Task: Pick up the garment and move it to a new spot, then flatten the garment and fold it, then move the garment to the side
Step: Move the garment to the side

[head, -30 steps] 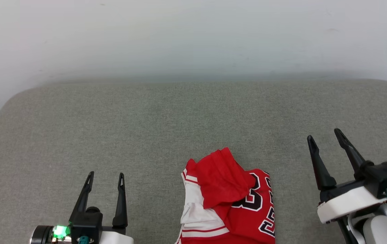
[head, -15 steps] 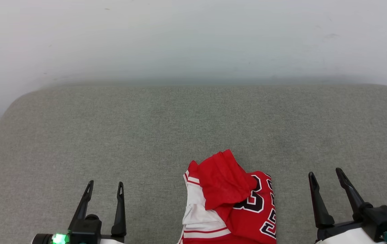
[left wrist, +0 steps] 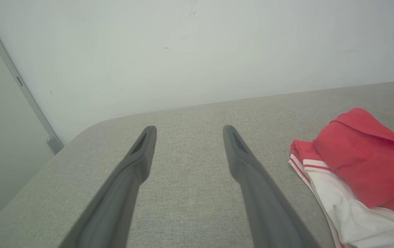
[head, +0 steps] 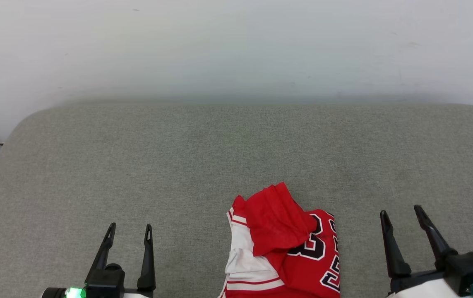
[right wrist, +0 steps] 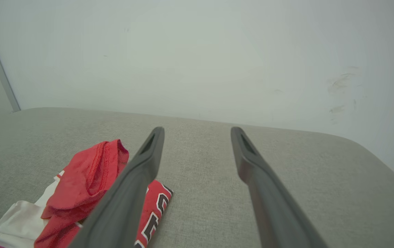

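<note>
- Since a second ago your right gripper (head: 400,210), a claw of two long dark fingers, has drawn back from farther out to the near right corner. The slight drift of the whole head view is the camera, not the things.
- At the near left, your left gripper (head: 130,225), its twin, hovers over the broad grey woven cushion (head: 178,165). Its fingers are spread apart with nothing between them, and they point toward the far pale wall (head: 236,49).
- Between the two, at the middle of the near edge, lies the garment (head: 286,248), a bright red soft-fabric T-shirt with white short sleeves and black-and-white numerals. It sits as a compact bundle, with a red flap turned over the print and a white, red-striped sleeve showing on its left. Neither claw touches it.
- At the near right, the right gripper is likewise spread and empty, clear of the cloth.
- You can't settle the step from this. Such a bundle fits a shirt waiting to be lifted to a new spot, and equally a rough fold already set down.
- Treat it as limp cloth. A pinch on one layer would likely pull the flap loose, so any grasp calls for a clean hold on an edge.
</note>
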Motion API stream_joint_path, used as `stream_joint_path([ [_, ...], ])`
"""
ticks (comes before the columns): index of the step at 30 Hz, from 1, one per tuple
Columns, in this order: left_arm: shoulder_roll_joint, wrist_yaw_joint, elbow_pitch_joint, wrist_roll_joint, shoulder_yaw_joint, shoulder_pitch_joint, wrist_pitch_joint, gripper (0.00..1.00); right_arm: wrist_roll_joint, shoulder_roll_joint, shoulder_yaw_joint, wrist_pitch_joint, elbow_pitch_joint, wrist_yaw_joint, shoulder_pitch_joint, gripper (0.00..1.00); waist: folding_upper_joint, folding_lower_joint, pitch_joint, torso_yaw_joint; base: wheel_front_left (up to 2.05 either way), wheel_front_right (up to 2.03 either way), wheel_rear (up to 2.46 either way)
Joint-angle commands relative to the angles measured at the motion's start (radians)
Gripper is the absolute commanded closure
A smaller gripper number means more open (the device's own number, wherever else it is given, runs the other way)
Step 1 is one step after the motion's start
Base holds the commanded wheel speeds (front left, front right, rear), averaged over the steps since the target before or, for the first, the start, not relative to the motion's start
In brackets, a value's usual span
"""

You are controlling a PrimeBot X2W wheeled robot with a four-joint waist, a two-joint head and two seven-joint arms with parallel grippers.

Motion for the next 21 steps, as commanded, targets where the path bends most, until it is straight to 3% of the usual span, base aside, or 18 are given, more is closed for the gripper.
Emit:
stream_joint_path([
  [1,0.001,-0.001,0.001,0.002,0.003,0.003,-0.002,0.00,-0.001,0.004,-0.004,-0.005,-0.008,-0.001,-0.025,0.00,0.0000,0.0000,0.001,0.000,0.00,0.00,0.00],
  [7,-0.006,-0.006,0.006,0.003,0.002,-0.014,-0.002,0.00,0.025,-0.067,-0.016,0.017,-0.029,-0.001,-0.151,0.00,0.0000,0.0000,0.008,0.006,0.00,0.00,0.00],
  [11,-0.009,-0.010,0.005,0.003,0.002,-0.024,-0.002,0.00,0.080,-0.185,0.039,0.110,-0.038,-0.001,-0.267,0.00,0.0000,0.0000,0.019,0.014,0.00,0.00,0.00],
  [16,-0.015,-0.012,0.005,0.005,0.000,-0.036,-0.002,0.00,0.275,-0.341,0.164,0.374,0.002,-0.001,-0.380,0.00,0.0000,0.0000,0.036,0.026,0.00,0.00,0.00],
  [21,-0.023,-0.015,0.001,0.008,-0.002,-0.053,-0.002,0.00,0.510,-0.449,0.272,0.654,0.033,-0.001,-0.427,0.00,0.0000,0.0000,0.060,0.040,0.00,0.00,0.00],
])
